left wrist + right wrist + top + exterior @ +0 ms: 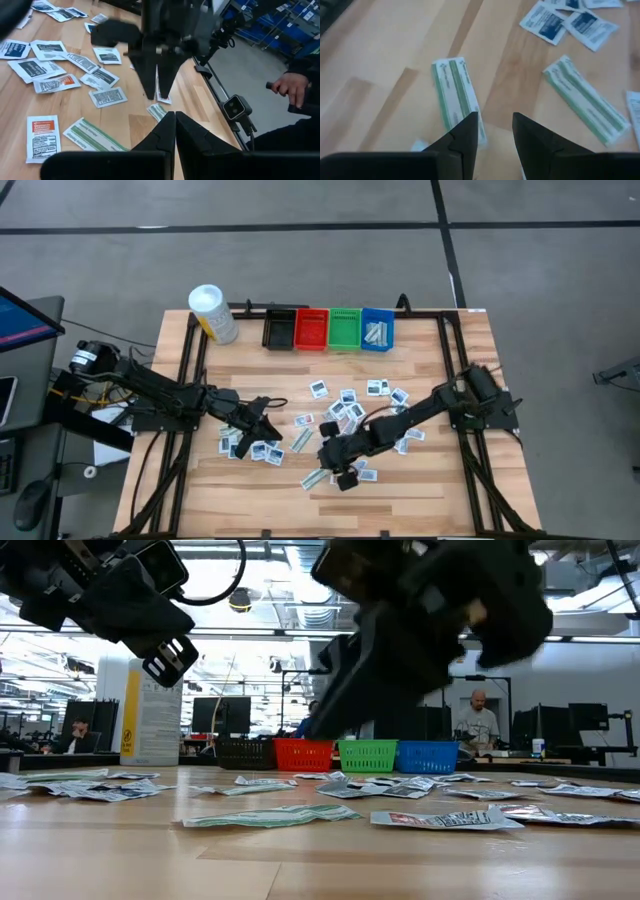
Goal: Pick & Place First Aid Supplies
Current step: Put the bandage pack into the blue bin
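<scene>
The first aid supplies are small flat white packets (345, 412) scattered on the wooden table's middle, with longer pale-green strips (313, 478) among them. My right gripper (345, 477) hovers open over the near part of the scatter. In its wrist view (495, 120) one pale-green strip (452, 95) lies flat just beside a finger and another strip (585, 100) lies farther off. My left gripper (268, 420) is shut and empty (175, 116), raised above packets (42, 137) left of the middle. It faces the right gripper (157, 87).
Black, red, green and blue bins (328, 329) stand in a row at the far edge, and the blue bin (377, 330) holds some packets. A white-capped yellow bottle (213, 313) stands at the far left. A person's hand (292, 90) shows beyond the table's near edge.
</scene>
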Robot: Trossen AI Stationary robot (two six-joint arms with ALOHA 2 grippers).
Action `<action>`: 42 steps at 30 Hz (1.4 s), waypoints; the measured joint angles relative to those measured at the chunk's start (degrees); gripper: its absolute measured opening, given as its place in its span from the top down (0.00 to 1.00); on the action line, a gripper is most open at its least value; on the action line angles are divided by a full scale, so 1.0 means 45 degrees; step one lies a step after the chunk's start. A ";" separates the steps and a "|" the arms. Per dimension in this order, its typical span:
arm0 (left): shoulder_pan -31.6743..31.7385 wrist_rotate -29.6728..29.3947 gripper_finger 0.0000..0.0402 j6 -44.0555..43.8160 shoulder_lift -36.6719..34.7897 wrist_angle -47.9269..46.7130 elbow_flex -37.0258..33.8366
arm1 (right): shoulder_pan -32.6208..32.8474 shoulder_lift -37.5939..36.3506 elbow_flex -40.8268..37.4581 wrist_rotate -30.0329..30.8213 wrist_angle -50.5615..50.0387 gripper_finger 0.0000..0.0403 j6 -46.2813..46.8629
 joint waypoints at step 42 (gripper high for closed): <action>-0.0125 -0.0675 0.97 -0.0742 -0.0005 0.0460 -0.0643 | -0.0138 0.0895 0.0193 -0.0249 -0.0282 0.92 0.1685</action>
